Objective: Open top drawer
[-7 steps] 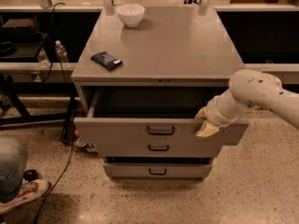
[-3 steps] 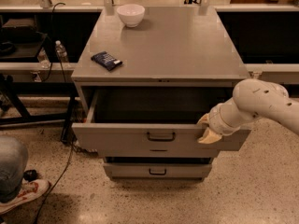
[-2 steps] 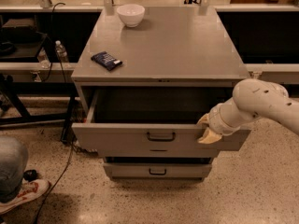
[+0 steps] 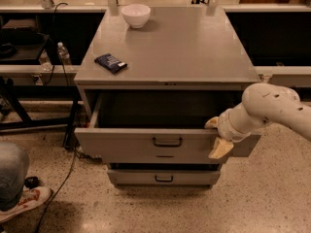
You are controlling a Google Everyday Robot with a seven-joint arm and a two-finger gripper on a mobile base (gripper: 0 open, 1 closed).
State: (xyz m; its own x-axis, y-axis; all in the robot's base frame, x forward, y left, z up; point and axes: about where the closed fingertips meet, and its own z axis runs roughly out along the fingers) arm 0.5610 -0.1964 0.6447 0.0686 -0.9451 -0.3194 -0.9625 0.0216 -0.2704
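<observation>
Speckled floor, grey cabinet (image 4: 170, 42). Its top drawer (image 4: 126, 144) sticks out toward the camera, long axis left-right, jaws open at the front lip's right end; handle (image 4: 167, 141) sits left of the jaws.

Grey cabinet top (image 4: 184, 47) carries white bowl (image 4: 135, 15), dark packet (image 4: 111, 62) (gripper (image 4: 216, 136) at the top drawer (image 4: 126, 144)).

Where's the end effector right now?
Camera view, right side: the end effector is open at the right end of the open top drawer front, just below the cabinet top.
</observation>
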